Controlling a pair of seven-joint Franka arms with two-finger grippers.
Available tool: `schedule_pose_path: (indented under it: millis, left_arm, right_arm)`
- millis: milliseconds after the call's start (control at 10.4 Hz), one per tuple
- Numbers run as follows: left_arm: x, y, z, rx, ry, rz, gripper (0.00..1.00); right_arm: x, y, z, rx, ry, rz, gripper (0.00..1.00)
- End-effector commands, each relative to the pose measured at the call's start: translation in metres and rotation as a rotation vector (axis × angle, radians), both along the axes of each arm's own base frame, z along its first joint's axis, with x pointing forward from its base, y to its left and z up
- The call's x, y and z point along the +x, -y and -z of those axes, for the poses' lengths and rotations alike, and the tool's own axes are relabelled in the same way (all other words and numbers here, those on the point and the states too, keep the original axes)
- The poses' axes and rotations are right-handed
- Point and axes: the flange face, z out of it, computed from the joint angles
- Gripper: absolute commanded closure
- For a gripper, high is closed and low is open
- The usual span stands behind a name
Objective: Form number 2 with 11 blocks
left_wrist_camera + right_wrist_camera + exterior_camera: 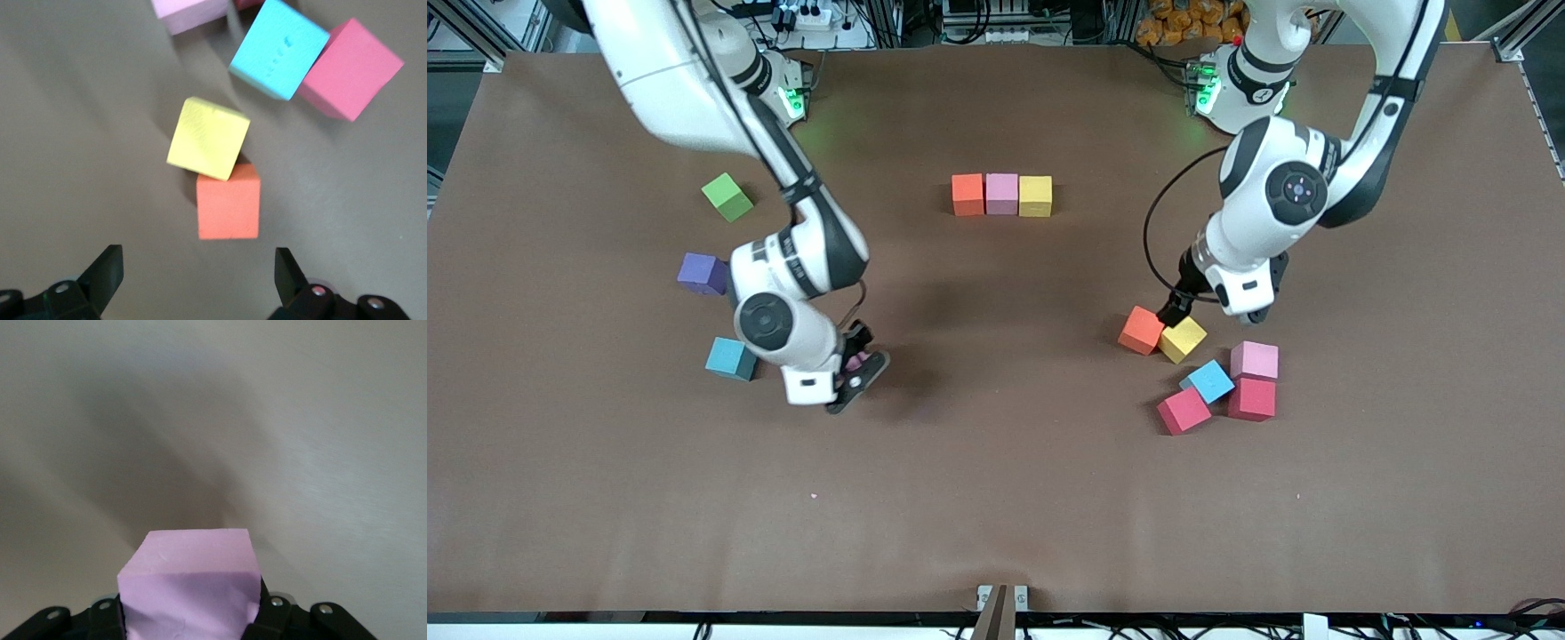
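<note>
Nearest the front camera, toward the left arm's end of the brown bench point(996, 498), lies a crimson-red foam cube point(1184, 410) touching a light blue foam cube point(1208, 380); a second crimson-red foam cube point(1252, 398) sits beside them with a light pink foam cube point(1255, 360) just farther from the camera and touching it.

A little farther back, a yellow foam cube point(1184, 339) and an orange foam cube point(1141, 330) touch at a corner. The left hand point(1172, 313) hangs over this pair, fingers point(105, 273) spread wide and holding nothing; in the left wrist view the orange cube lies between the open fingers, the yellow cube just past it.

Right hand point(855, 360) is low over bare bench toward the right arm's end, clenched on a light pink foam cube point(190, 587) that fills the space between its fingers.

Near it, a teal-blue foam cube point(731, 358) rests on the bench; farther back lie a purple foam cube point(702, 273) and then a green foam cube point(727, 196), all well apart.

At mid-bench, farthest from the camera, three cubes stand in a touching row: orange foam cube point(967, 194), light pink foam cube point(1002, 194), yellow foam cube point(1036, 196).
</note>
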Motion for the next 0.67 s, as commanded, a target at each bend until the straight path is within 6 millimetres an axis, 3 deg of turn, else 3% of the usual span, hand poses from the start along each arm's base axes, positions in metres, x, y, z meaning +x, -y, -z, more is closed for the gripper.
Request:
schedule_pose_path:
  millis: [0,191,574]
  left_arm:
    - [0.024,-0.004,0.005,0.028,0.009,0.027,0.0]
    - [0.048,-0.039,0.013,0.058,0.024,0.042,0.0]
    - [0.066,-0.114,0.033,0.042,0.025,0.375,0.0]
  right_arm:
    - [-0.035,-0.065,-0.016,-0.01,0.007,0.104,0.84]
    - [-0.074,-0.129,-0.018,-0.021,0.017,0.202,0.83]
    - [-0.166,-0.235,-0.018,-0.013,0.045,0.413,0.83]
